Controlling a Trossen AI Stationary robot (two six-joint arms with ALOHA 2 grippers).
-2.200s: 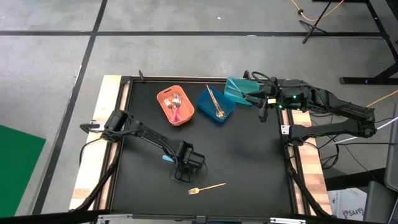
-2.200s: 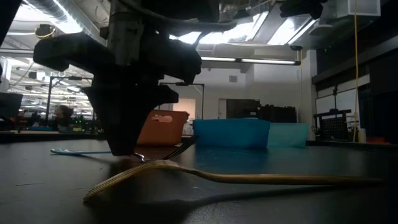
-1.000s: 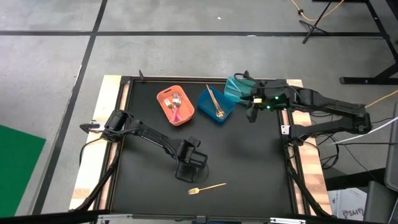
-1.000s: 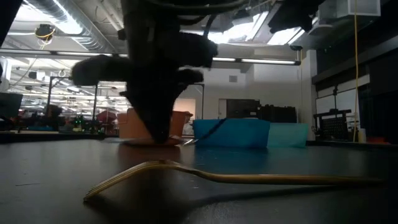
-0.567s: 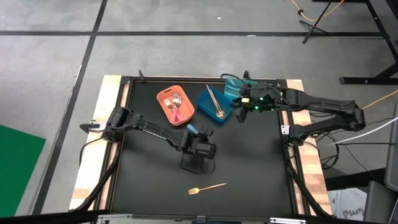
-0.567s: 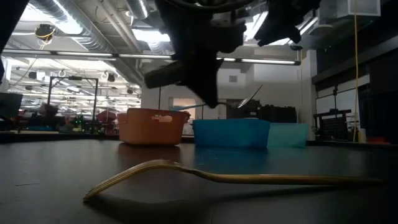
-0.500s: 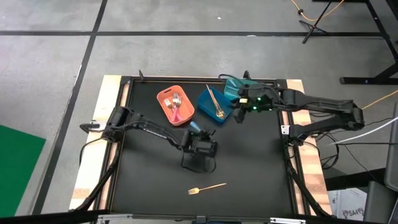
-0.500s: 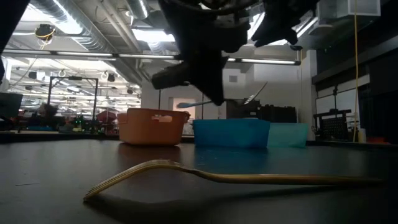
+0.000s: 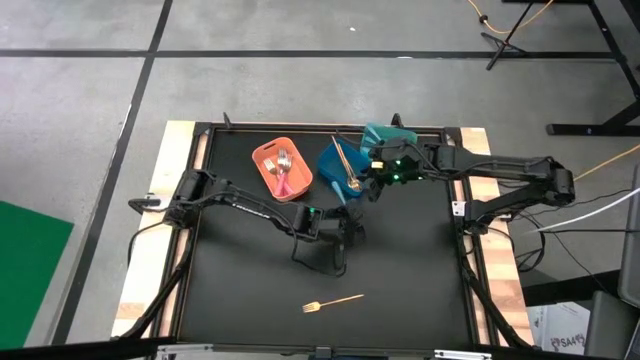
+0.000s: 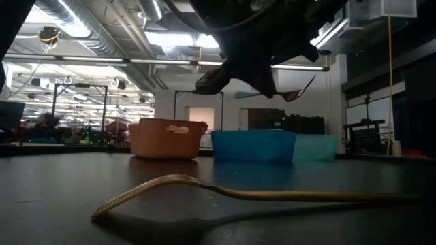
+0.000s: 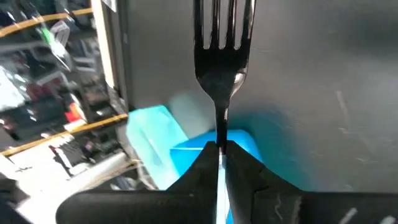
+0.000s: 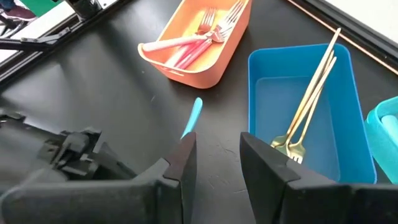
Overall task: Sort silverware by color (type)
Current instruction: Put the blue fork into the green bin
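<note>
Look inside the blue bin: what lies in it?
Two gold utensils lie in the blue bin, handles leaning over its rim. The right claw covers part of its near wall.

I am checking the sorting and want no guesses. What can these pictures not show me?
- Teal bin: high view, right arm covers it; contents hidden.
- Blue-handled fork: left wrist view, handle hidden by the shut left gripper.
- Gold fork on the table: low view, prongs turned away.
- Right gripper: nothing between its fingers.

No text, label, brand, number or sign can be read on anything here.
</note>
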